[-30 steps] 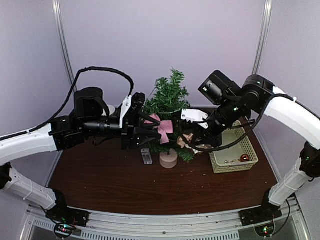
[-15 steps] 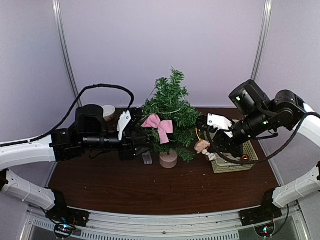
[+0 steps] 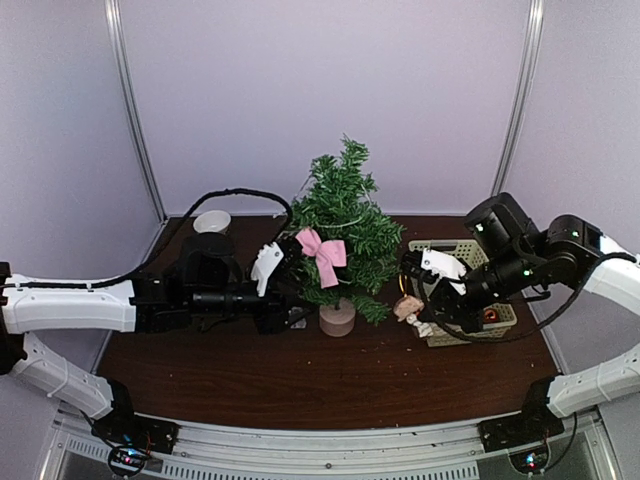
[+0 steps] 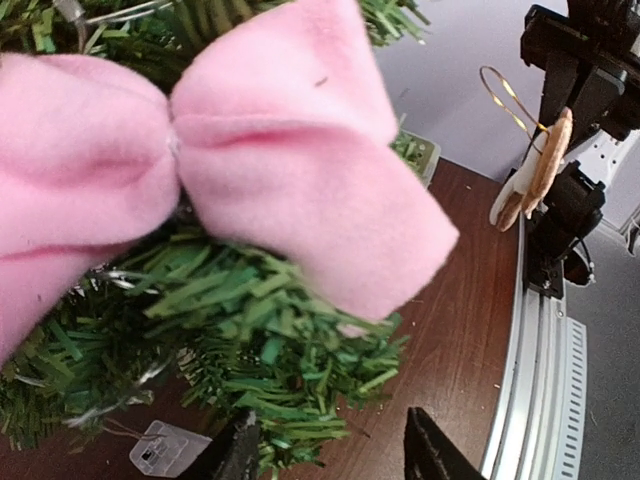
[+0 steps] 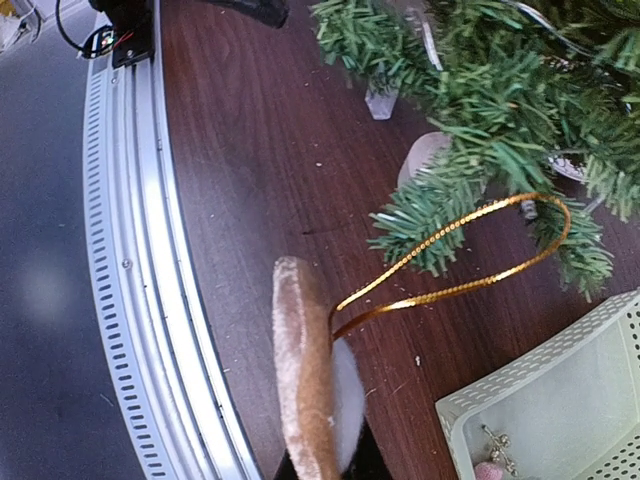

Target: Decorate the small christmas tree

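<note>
Gold loop (image 5: 455,255) stands clear to hook the tree (image 3: 340,215); my right fingers (image 5: 362,465) clamp the ornament (image 5: 305,380) (left fingers (image 4: 240,455) released).

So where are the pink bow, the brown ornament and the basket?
pink bow (image 4: 178,148): left wrist view, its centre knot.
brown ornament (image 5: 300,380): right wrist view, its fuzzy edge.
basket (image 5: 530,362): right wrist view, its pale rim.
</note>
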